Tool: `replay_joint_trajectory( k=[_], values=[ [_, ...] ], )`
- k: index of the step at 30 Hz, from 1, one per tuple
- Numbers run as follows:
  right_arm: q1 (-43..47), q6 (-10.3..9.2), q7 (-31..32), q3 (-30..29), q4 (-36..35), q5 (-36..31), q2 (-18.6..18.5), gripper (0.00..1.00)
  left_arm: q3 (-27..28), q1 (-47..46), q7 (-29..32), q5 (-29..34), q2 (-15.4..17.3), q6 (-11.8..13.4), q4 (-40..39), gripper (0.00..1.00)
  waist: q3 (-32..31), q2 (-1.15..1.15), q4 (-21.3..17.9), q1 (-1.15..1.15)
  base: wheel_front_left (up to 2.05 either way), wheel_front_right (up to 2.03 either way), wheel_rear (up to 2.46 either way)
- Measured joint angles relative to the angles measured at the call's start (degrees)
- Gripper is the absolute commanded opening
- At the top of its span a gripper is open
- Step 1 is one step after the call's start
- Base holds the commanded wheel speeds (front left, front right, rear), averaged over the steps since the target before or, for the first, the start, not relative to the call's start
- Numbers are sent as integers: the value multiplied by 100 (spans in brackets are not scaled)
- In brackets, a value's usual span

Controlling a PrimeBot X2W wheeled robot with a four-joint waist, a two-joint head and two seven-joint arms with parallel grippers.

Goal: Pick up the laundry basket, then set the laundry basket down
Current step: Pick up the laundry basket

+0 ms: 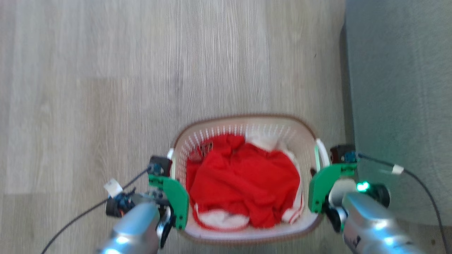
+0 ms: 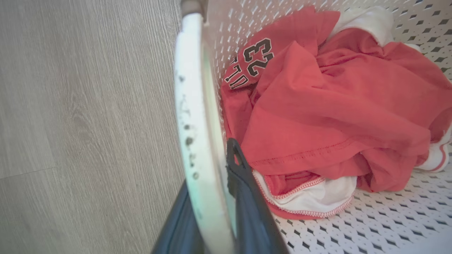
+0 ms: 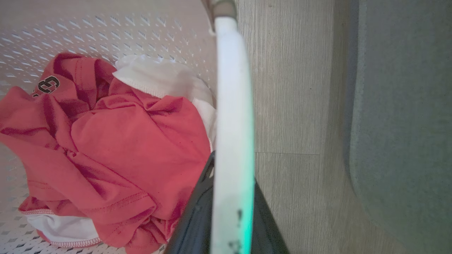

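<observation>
1. The laundry basket (image 1: 247,119), loaded with red clothing (image 1: 243,176), is seen above the wood floor (image 1: 106,88).
2. Its left handle (image 2: 192,106) is pinched by the left gripper (image 2: 208,169).
3. Its right handle (image 3: 233,88) is pinched by the right gripper (image 3: 233,176).

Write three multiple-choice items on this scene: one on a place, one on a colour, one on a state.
1. Where is the red garment? A on the floor; B in the laundry basket; C on the grey surface.
2. The basket's rim is: A blue; B black; C brown.
3. The left gripper is: A shut on a basket handle; B open above the floor; C shut on the garment.
B: it lies heaped inside the perforated walls. C: a brown band rings the top. A: its fingers flank the white handle.
</observation>
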Motion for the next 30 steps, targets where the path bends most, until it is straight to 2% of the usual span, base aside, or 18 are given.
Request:
replay_joint_trajectory(
  k=[14,21,30],
  values=[
    [725,0,369,673,124,737,22,0,-397,689,261,-293,2,-170,188,0,-1257,0,30,0,0,0,0],
    [971,0,483,1005,109,1095,24,0,-550,904,363,-409,5,-267,283,0,-1619,0,29,0,0,0,0],
    [972,-1,483,1314,111,1390,24,0,-627,985,364,-520,7,-271,357,0,-1761,0,0,0,0,0,0]
  ],
)
